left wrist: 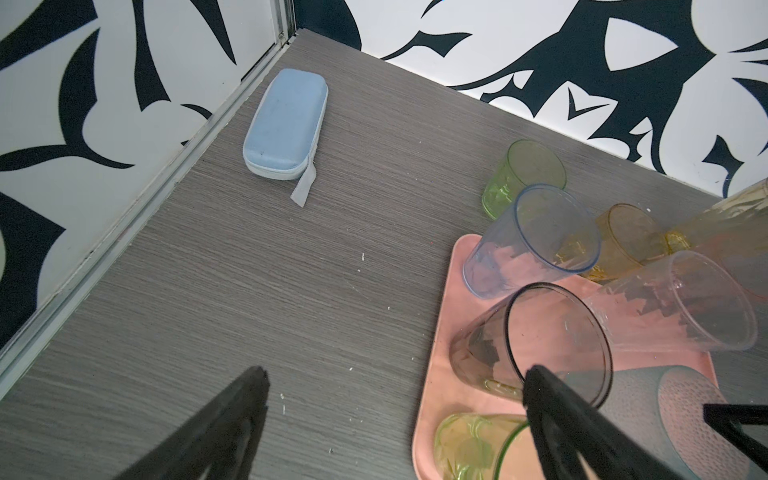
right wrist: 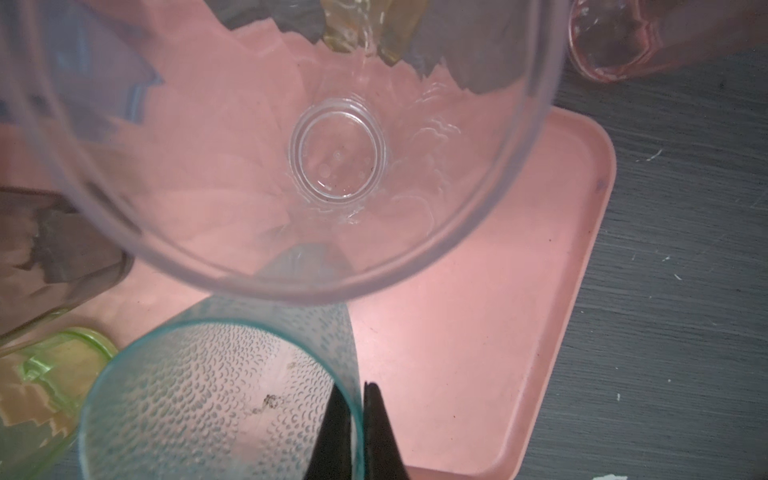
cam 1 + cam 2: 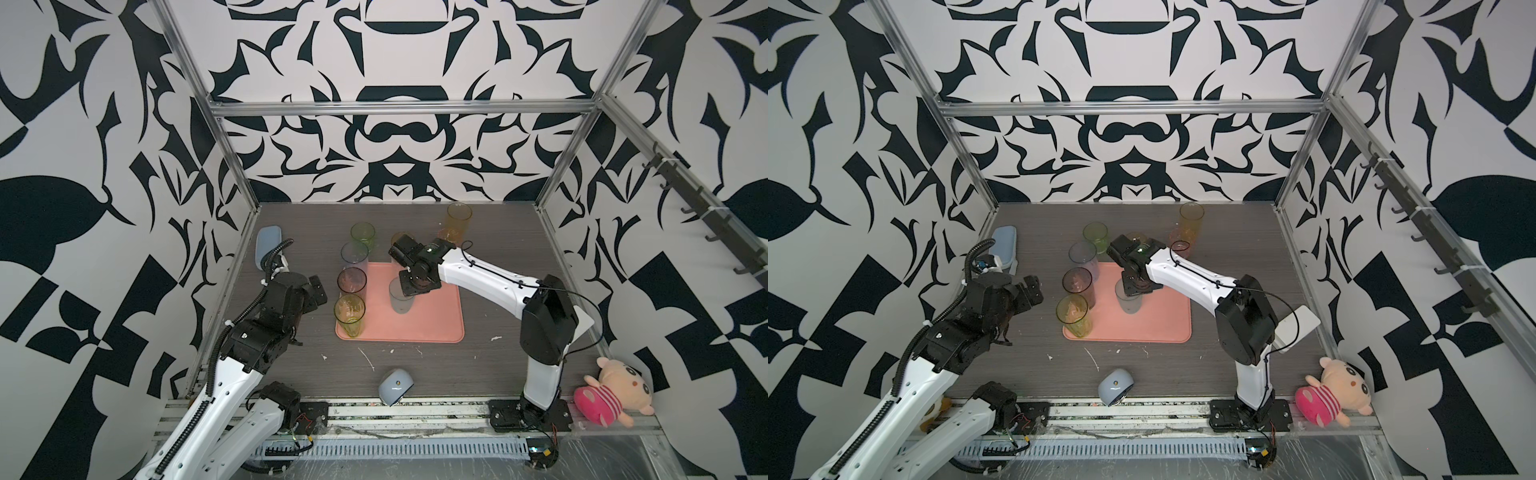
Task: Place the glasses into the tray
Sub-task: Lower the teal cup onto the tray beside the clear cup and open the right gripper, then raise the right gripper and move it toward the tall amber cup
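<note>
Teal glass point(image 2: 216, 399): judged light, thin-walled, slick, crackable; rim wall suits pinching; right pincer point(image 2: 360, 388) clenched there, lower centre, over tray point(image 2: 519, 332); left pincer point(image 1: 397, 374) released, empty.

Both top views look from high above the front edge of the table point(image 3: 436, 365), downward and toward the back. They are far enough to hold the whole table and the patterned walls point(image 3: 395, 158). They share almost the same scene, only slightly shifted sideways, with the tray point(image 3: 428, 320) in the lower middle of the frame. The left wrist camera hangs low beside the tray, looks obliquely toward a back corner, and is nearer the dark glass than the blue one point(image 1: 536, 241). The right wrist camera looks almost straight down, very close, into the clear glass point(image 2: 336, 158) and the teal glass point(image 2: 216, 395). The left wrist view shares this teal glass point(image 1: 636, 415) and the tray.
</note>
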